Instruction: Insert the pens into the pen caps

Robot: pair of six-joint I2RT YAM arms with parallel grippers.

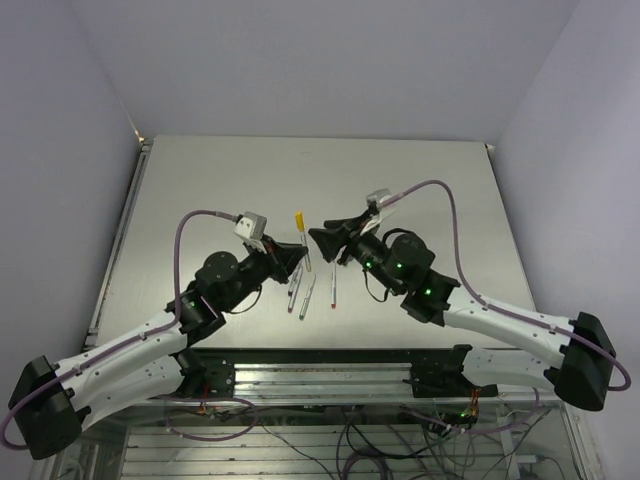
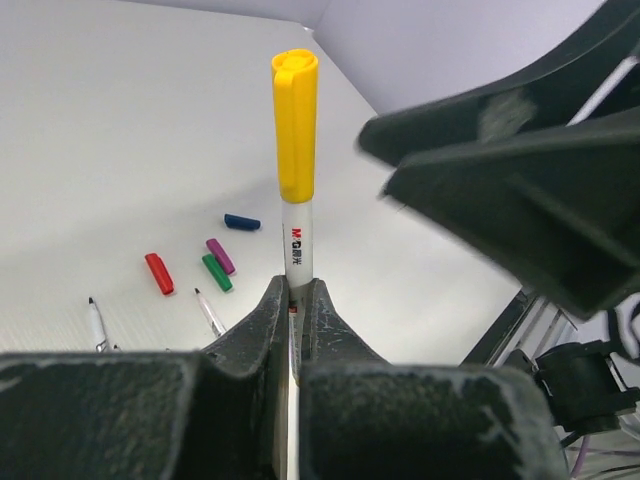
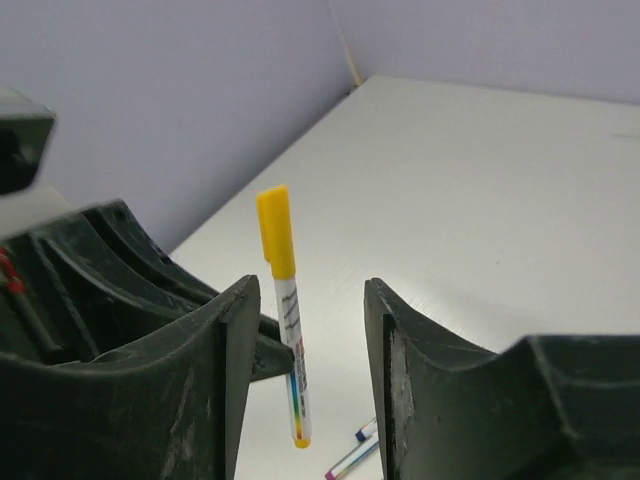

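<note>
The left gripper (image 1: 296, 256) is gripping a pen (image 1: 303, 242) by its middle, jaws closed. The pen is upright, and a yellow cap (image 1: 299, 218) is sitting on its top end. The right gripper (image 1: 316, 238) is hovering just right of the pen. Several loose pens (image 1: 306, 297) are lying on the table (image 1: 420, 180), nearer the bases.

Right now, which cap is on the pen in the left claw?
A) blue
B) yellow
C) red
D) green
B: the yellow cap sits on the pen pinched in the left claw, while the red cap, blue cap and green cap lie loose beyond it.
</note>
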